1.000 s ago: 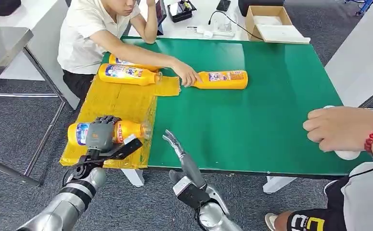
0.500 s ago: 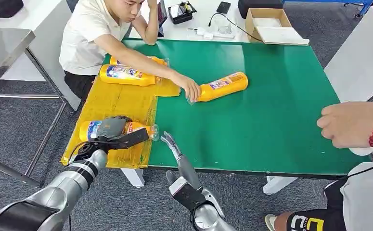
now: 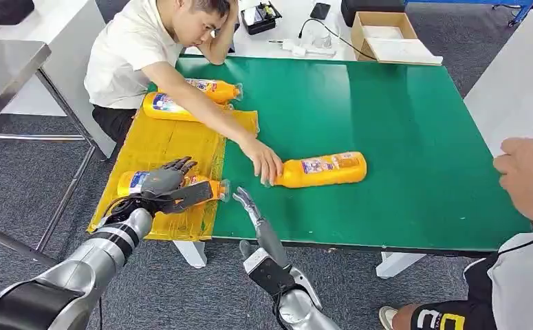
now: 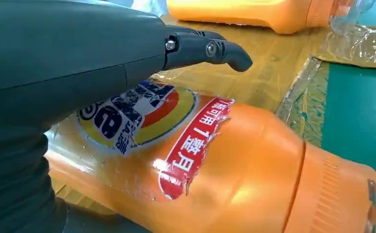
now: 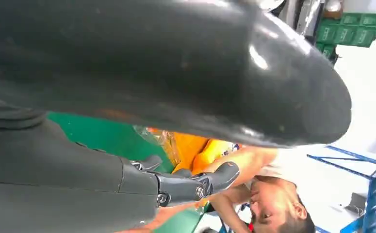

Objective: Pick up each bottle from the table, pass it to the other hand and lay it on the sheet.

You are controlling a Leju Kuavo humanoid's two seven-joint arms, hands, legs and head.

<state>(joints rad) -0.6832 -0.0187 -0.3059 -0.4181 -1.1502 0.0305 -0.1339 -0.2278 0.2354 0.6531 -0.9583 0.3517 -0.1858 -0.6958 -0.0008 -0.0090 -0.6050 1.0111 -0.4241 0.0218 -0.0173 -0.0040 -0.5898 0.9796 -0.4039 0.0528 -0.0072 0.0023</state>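
An orange bottle point(image 3: 207, 186) point(image 4: 253, 165) lies on its side on the yellow sheet point(image 3: 160, 144), near the sheet's front edge. My left hand point(image 3: 161, 181) point(image 4: 79, 63) rests on its labelled middle with fingers spread. My right hand point(image 3: 253, 214) stands at the table's front edge with fingers straight, holding nothing. Another orange bottle point(image 3: 322, 170) lies on the green table point(image 3: 401, 110), with a person's hand point(image 3: 265, 161) at its cap end. Two more bottles point(image 3: 212, 89) point(image 3: 161, 104) lie at the sheet's far end.
A seated person leans over the far left of the table, one arm stretched across the sheet. A second person's hand point(image 3: 530, 180) hangs over the table's right edge. A cardboard box point(image 3: 380, 31) and small items sit on the white table behind.
My left hand's fingers have opened around the bottle on the sheet. The person has dragged the bottle on the green table nearer to me.
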